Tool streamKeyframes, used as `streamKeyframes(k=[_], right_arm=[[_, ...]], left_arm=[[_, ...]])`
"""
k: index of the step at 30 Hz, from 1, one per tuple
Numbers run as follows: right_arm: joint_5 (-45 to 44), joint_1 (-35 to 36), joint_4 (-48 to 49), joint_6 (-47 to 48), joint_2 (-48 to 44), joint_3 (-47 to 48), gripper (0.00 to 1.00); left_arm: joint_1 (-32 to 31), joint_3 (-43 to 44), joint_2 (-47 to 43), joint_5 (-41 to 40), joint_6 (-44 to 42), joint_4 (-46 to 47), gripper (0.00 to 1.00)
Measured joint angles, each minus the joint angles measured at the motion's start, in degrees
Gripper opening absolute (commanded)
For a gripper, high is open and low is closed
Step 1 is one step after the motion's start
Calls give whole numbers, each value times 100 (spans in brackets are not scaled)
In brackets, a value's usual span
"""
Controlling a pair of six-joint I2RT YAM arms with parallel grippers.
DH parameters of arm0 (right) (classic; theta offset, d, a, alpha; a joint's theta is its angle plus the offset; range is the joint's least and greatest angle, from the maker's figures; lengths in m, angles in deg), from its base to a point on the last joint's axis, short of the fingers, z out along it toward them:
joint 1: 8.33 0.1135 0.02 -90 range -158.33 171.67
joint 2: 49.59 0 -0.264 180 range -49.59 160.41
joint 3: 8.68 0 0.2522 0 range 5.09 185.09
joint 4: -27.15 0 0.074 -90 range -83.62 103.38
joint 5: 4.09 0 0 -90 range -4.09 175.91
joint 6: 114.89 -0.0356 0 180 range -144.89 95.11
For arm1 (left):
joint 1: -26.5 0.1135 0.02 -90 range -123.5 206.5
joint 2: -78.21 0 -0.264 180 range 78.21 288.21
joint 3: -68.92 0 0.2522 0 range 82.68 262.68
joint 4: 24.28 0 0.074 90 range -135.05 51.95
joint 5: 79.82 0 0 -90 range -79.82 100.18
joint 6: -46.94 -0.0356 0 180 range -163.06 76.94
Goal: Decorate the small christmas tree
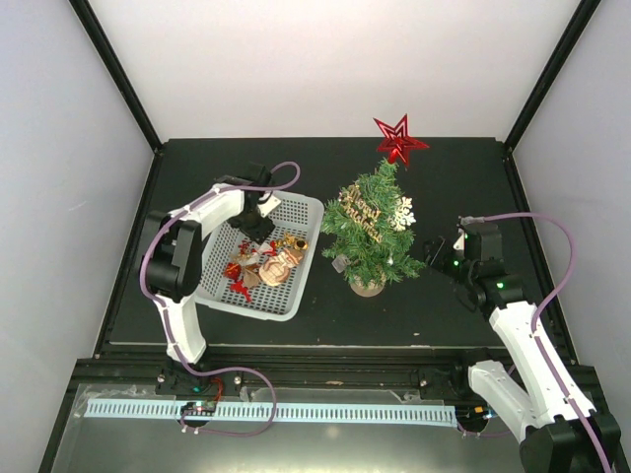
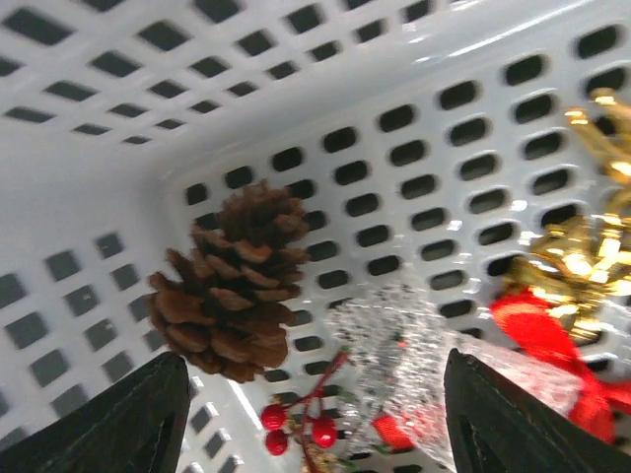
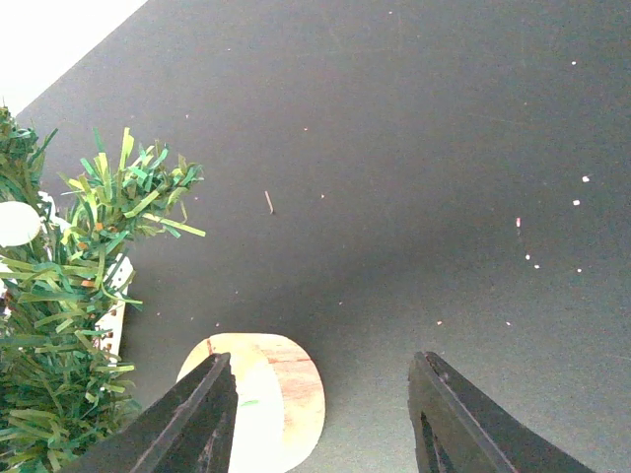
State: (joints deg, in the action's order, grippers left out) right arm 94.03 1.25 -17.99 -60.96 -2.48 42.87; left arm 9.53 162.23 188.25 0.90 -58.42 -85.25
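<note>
- Only the left wrist view shows a pine cone [image 2: 237, 286] in the white basket [image 2: 89, 177]; the left gripper [image 2: 313, 365] is spread and empty.
- The right wrist view shows the tan base [image 3: 281, 379]; the right gripper [image 3: 321, 360] is spread and empty.
- The small christmas tree [image 1: 373, 232] stands upright mid-table, right of the basket, red star [image 1: 399, 140] on top.

A robotics lab, not a living room: the small christmas tree [image 1: 370, 232] stands on a matte black tabletop [image 1: 463, 177] inside a boxed test cell. Plain white panels [image 1: 325, 59] wall it in on three sides, held by black frame posts [image 1: 113, 69]. Two white robot arms, the left arm [image 1: 187, 246] and the right arm [image 1: 532, 345], are bolted at the near edge. Purple cables [image 1: 537, 216] loop off them, and a slotted white cable duct [image 1: 296, 411] runs along the metal frame below.
</note>
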Motion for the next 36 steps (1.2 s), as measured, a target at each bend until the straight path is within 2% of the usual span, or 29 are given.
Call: streamKeyframes(k=[7,9,11,13,16,25,36], right_arm=[[2,0,17,7,-2,-4,49],[4,0,20,11,-2,-7,49],[9,0,31,13,-2,-13,49],[15,0,52,13,-4,-35,49],[22,0,59,15,-4,-55,49],[72,0,59,15,-4,-68,49],[94,0,72,15,-31,-98,49]], left_arm=[[-2,90,-136,1213,-28,-188,61],[-2,90,-258,1403,-50,-195,62],[-2,90,-378,1484,-68,-195,70],[-2,90,-450,1480,-107,-186,77],[-2,87,-472,1329,-114,-129,80],[4,92,-382,647,13,-76,79],[76,284,103,542,105,-125,74]])
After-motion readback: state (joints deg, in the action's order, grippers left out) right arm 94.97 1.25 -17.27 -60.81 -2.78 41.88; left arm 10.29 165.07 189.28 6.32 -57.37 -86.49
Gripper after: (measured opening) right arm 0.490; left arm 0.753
